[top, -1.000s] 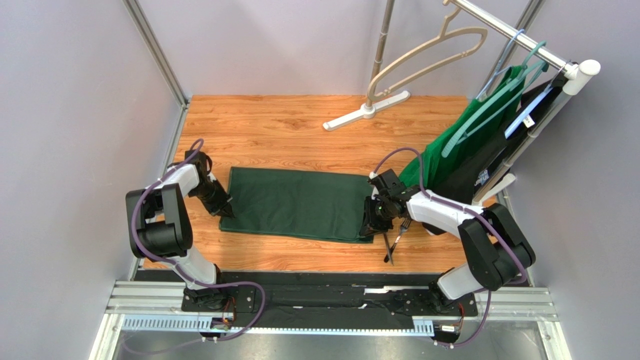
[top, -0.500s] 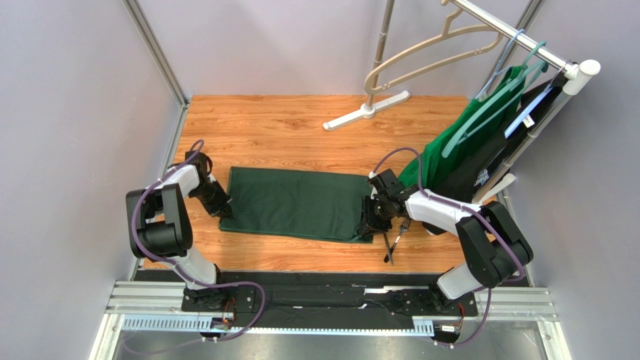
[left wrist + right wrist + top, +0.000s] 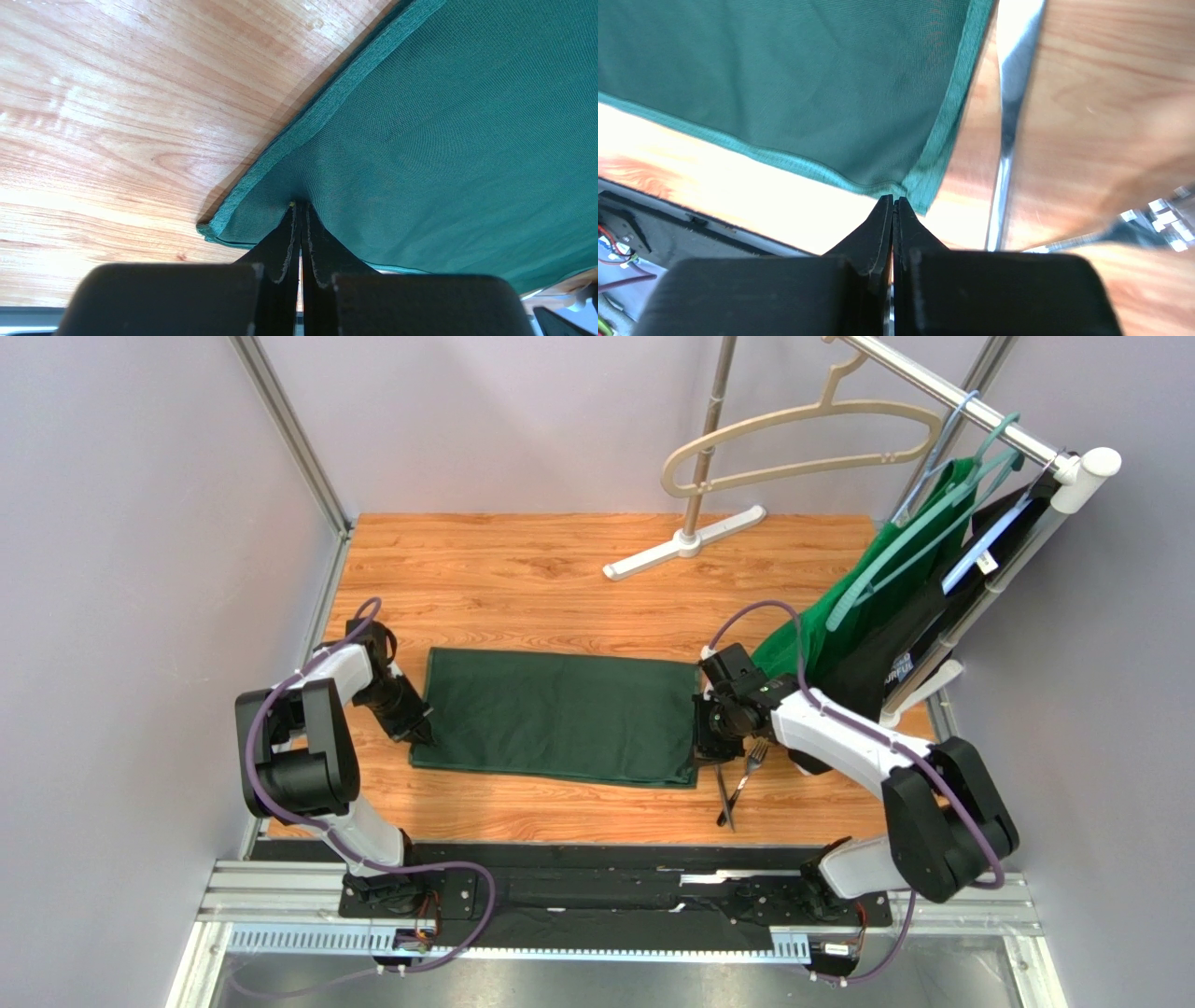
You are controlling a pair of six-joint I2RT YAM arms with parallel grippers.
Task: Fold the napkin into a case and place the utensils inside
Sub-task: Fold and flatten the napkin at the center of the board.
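Black-fingered, your left gripper (image 3: 300, 213) presses down on the near left corner of the napkin (image 3: 561, 717), folded flat on the table (image 3: 519, 574); your right gripper (image 3: 893, 204), jaws shut, moves just above its near right corner. Utensils (image 3: 735, 781) lie just beside that corner, toward the table's right edge

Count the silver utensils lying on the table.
2. The fork and a second slim piece lie on the table just right of the napkin, beside the right gripper. More could hide under the cloth.
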